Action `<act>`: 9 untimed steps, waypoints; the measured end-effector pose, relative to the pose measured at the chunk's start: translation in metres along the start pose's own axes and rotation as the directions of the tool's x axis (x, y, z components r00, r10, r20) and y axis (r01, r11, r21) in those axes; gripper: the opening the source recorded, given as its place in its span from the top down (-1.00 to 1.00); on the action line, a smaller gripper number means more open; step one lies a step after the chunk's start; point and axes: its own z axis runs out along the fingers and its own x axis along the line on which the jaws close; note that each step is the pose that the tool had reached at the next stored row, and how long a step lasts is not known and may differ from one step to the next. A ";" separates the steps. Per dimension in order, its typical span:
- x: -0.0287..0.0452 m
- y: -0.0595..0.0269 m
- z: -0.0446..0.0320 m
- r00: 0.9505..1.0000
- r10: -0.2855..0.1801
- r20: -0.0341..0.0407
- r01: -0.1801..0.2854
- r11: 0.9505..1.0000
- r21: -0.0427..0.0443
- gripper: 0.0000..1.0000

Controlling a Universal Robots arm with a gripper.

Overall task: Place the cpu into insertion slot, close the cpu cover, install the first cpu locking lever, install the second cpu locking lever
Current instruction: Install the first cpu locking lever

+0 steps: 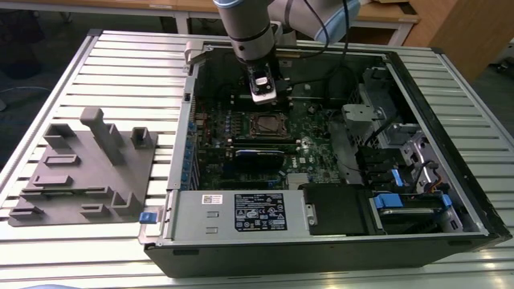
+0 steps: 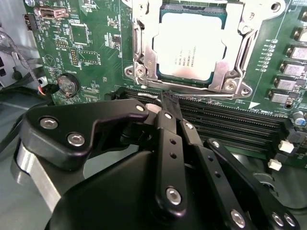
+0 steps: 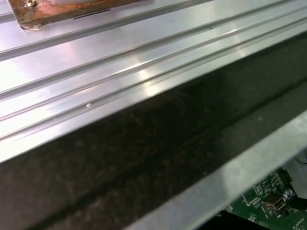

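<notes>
upright, gripper [image 2: 168, 103] is low beside cpu [image 2: 190, 45].

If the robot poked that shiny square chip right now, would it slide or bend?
Probably neither. The cpu looks like a flat, stiff metal-topped plate, so bending seems unlikely. It sits inside the insertion slot with the cpu cover framing its edges, so it likely stays put. Its smooth top may feel slippery.

One open computer case [image 1: 321, 241] lies on the counter [image 1: 120, 66], holding one green motherboard [image 1: 241, 144] with one cpu [image 2: 189, 45]. One grey fixture block [image 1: 84, 174] sits beside it.
</notes>
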 end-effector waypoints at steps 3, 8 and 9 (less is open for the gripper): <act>-0.0007 -0.0015 0.0001 1.000 -0.001 0.001 0.001 1.000 -0.002 0.79; -0.0012 -0.0026 0.0003 1.000 -0.002 0.005 0.002 1.000 -0.004 0.79; -0.0012 -0.0028 0.0005 1.000 -0.003 0.006 0.003 1.000 -0.004 0.79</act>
